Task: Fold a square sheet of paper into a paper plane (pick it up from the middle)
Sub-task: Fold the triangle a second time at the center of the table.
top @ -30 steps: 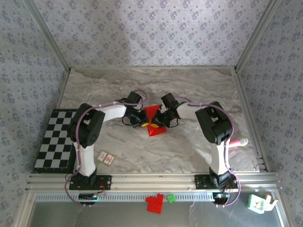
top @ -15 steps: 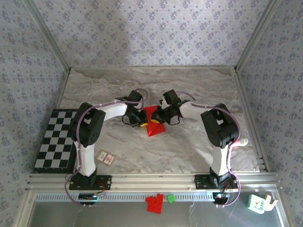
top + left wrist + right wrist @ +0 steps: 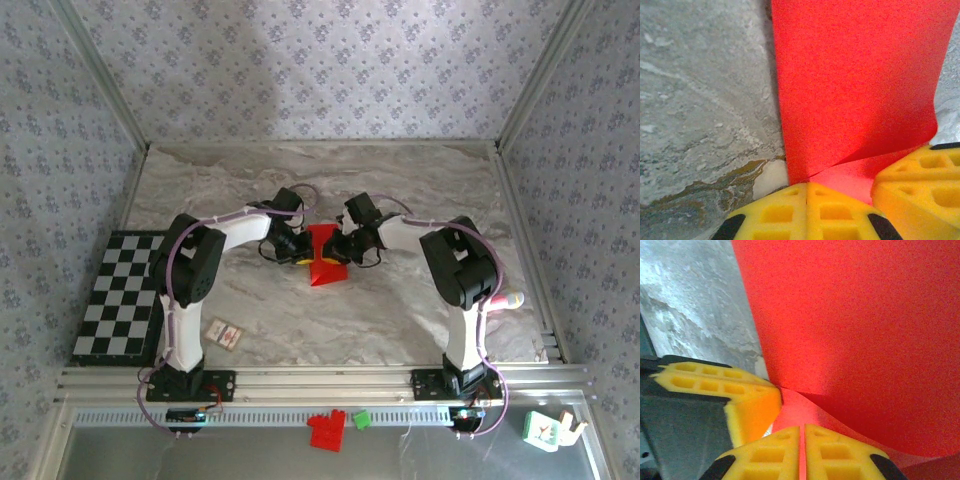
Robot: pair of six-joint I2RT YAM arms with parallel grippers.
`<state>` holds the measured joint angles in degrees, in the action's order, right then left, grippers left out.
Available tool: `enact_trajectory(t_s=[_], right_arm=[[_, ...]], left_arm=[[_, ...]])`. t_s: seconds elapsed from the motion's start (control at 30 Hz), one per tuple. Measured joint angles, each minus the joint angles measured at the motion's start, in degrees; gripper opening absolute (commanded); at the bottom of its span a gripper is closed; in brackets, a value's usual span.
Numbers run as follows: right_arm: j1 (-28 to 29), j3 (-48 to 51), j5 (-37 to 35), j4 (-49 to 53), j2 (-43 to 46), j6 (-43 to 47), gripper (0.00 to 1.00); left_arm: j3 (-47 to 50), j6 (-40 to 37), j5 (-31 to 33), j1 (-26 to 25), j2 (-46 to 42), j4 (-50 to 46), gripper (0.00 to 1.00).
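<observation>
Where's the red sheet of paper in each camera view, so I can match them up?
Top external: the red sheet of paper lies near the picture's centre, mid-table.
Left wrist: it takes the upper right, curling at its lower edge.
Right wrist: it covers the top and right.
Shared landmark: the grey marbled table, bare just left of the paper in both wrist views.

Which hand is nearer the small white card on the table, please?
Left. The left hand pinches the red paper beyond and right of the card; the right hand grips the paper's right side, farther off.
</observation>
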<state>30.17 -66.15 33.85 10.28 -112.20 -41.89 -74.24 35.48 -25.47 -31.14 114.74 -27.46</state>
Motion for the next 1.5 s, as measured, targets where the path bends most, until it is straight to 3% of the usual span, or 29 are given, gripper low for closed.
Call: enact_trajectory(t_s=[0.57, 0.67, 0.97, 1.5], right_arm=[[0.63, 0.02, -0.44, 0.26, -1.6, 0.83, 0.09], [0.81, 0.11, -1.01, 0.28, -1.6, 0.81, 0.09], [1.01, 0.02, -1.79, 0.66, -1.6, -0.72, 0.09], [1.11, -2.58, -2.14, 4.52, -2.64, -2.21, 0.08]], left_arm=[[-1.16, 0.15, -0.24, 0.15, 0.44, -1.03, 0.0], [-0.92, 1.73, 0.04, 0.17, -0.76, -0.39, 0.04], [8.92, 10.82, -3.48, -1.07, -10.43, 8.83, 0.15], [12.39, 11.93, -5.77, -4.24, -10.36, 9.46, 0.13]])
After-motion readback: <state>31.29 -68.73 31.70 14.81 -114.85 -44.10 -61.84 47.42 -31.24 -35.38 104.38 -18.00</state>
